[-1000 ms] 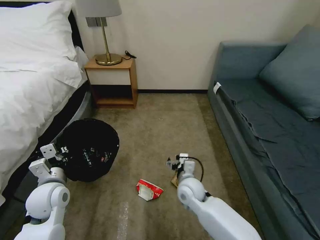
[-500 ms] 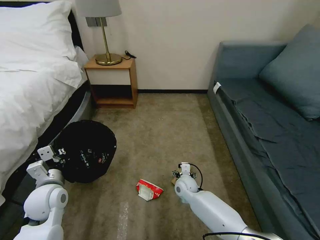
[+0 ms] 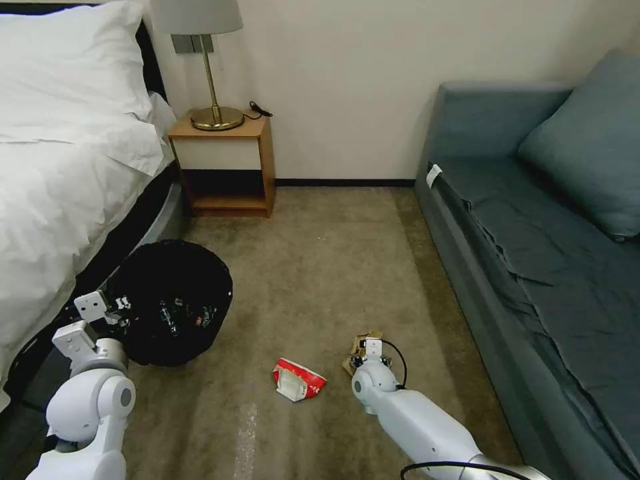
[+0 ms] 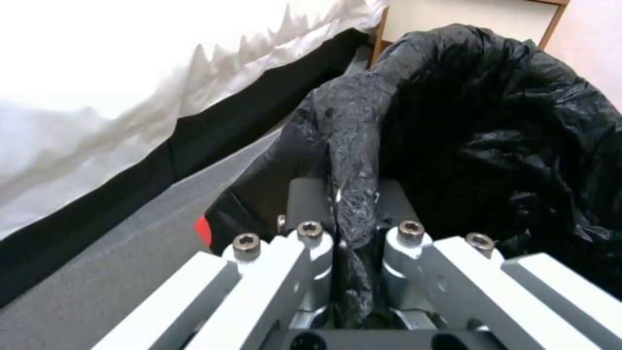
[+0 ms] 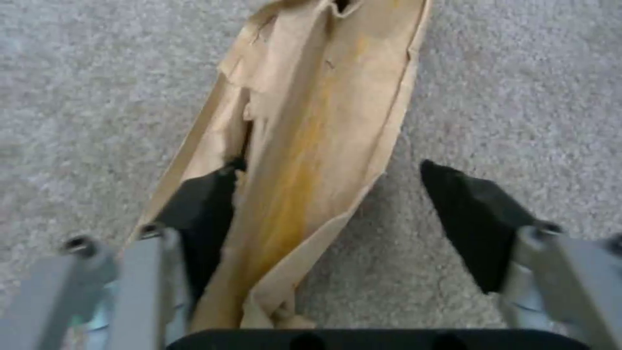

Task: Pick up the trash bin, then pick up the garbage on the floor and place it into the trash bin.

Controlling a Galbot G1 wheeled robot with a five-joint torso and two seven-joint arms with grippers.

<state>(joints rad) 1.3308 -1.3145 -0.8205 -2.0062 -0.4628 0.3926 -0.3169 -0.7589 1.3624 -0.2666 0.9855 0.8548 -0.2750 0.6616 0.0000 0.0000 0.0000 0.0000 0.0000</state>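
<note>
I see beige carpet (image 3: 320,267) across the floor. White-sheeted bed (image 3: 60,173) at left, pillow (image 3: 67,60) on top. Wooden nightstand (image 3: 227,167) against the wall carries a brass lamp (image 3: 210,80). Blue-grey sofa (image 3: 533,220) at right, matching cushion (image 3: 587,147).

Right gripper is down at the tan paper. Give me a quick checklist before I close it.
1. Left gripper shut on bin liner: ok.
2. Right gripper open: ok.
3. Paper between the fingers: ok, though it sits against one finger and leaves a gap to the other.
4. Fingertips down at the carpet: ok.
5. Bin mouth open to receive: ok.
6. Red-white packet apart from the right gripper: ok.
</note>
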